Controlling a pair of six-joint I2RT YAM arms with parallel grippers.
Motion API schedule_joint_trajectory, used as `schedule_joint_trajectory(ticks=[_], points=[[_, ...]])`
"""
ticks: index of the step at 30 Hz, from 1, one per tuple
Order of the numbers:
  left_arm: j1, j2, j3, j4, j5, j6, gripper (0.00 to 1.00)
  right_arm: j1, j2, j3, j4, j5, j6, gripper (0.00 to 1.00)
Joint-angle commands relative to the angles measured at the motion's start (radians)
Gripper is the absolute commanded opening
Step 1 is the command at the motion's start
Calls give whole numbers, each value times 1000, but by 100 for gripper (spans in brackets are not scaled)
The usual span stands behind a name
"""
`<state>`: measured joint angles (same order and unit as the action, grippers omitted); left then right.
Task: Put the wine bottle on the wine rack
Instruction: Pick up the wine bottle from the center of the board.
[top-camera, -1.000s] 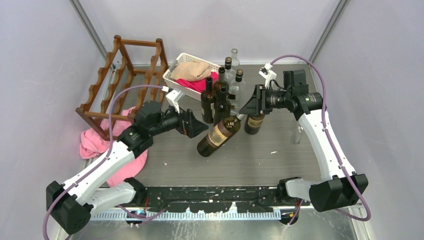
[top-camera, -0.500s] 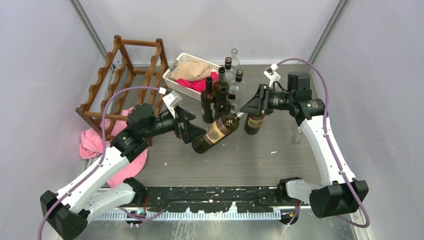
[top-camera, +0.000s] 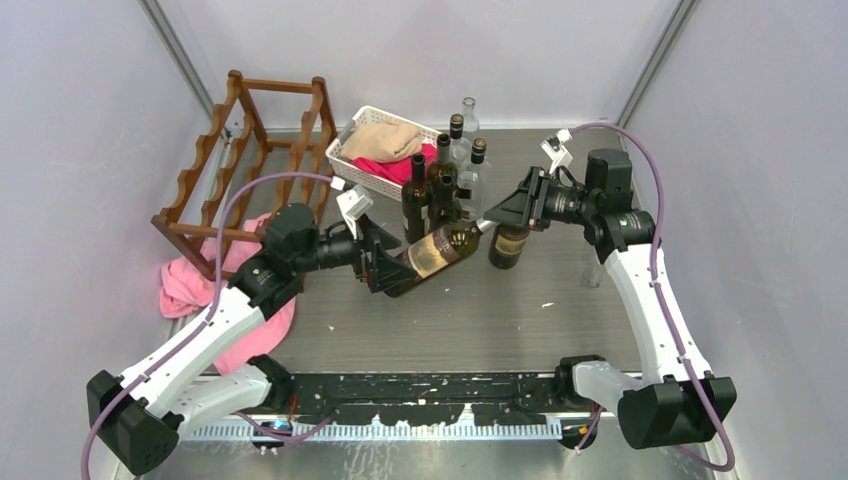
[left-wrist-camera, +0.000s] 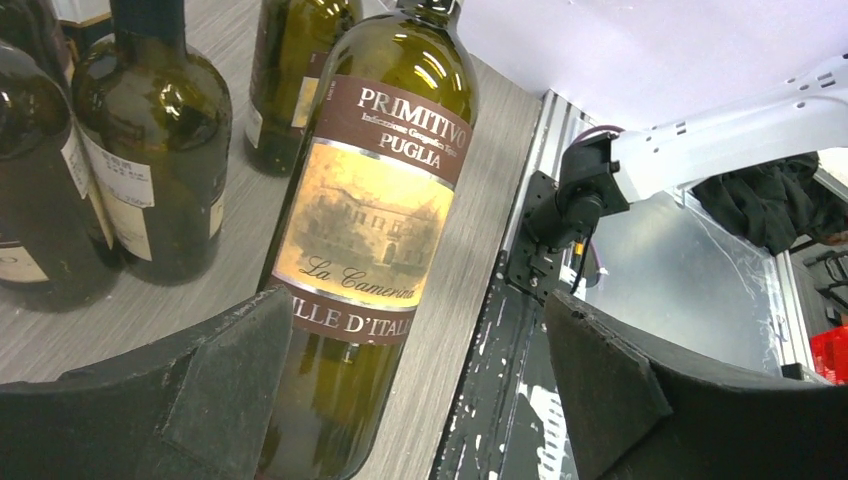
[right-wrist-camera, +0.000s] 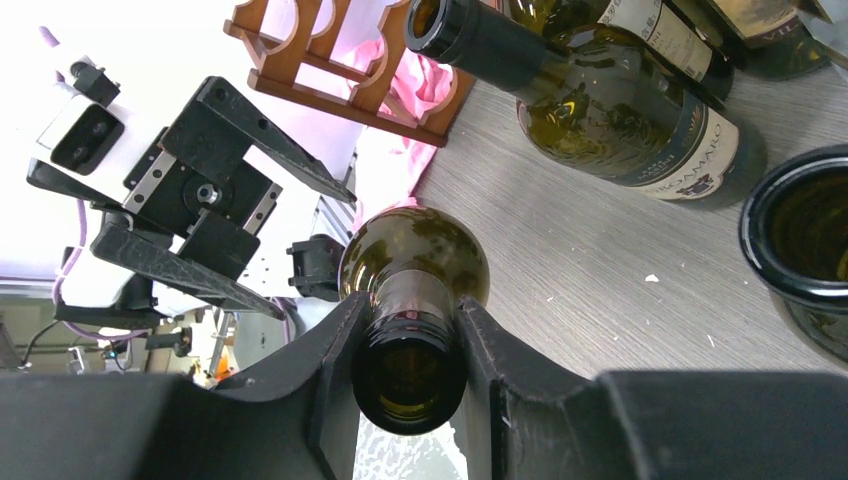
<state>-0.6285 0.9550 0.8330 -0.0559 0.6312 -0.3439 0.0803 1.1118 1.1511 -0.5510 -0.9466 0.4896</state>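
A dark green wine bottle (top-camera: 432, 255) with a tan and brown label is held tilted above the table. My right gripper (top-camera: 487, 221) is shut on its neck (right-wrist-camera: 412, 322), mouth toward the wrist camera. My left gripper (top-camera: 385, 268) is open, its jaws on either side of the bottle's base; the bottle (left-wrist-camera: 362, 230) lies against the left finger (left-wrist-camera: 215, 385) with a wide gap to the right finger (left-wrist-camera: 600, 385). The reddish-brown wooden wine rack (top-camera: 250, 165) stands at the far left and holds no bottle; it also shows in the right wrist view (right-wrist-camera: 350, 60).
Several upright bottles (top-camera: 440, 185) cluster behind the held one, one (top-camera: 510, 243) just under the right gripper. A white basket (top-camera: 352, 158) with cloths stands beside the rack. A pink cloth (top-camera: 190, 285) lies at the rack's foot. A clear glass (top-camera: 596, 268) stands at right.
The right gripper has kept the bottle's neck about where it was. The left gripper has moved in so that its open jaws now straddle the bottle's base.
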Motion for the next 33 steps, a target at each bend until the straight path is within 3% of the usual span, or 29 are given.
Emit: schedule_joint_trajectory(ticks=[1,21,33], points=[[-2,1,18,75,61,-7,94,-12,-54,9,114,-94,110,1],[-103,70,57,59,9,180,94,-37,-94,-47,192,-109,220,1],[-120,144,61,119,88,221,96,-42,-92,-50,233,-110,262,1]])
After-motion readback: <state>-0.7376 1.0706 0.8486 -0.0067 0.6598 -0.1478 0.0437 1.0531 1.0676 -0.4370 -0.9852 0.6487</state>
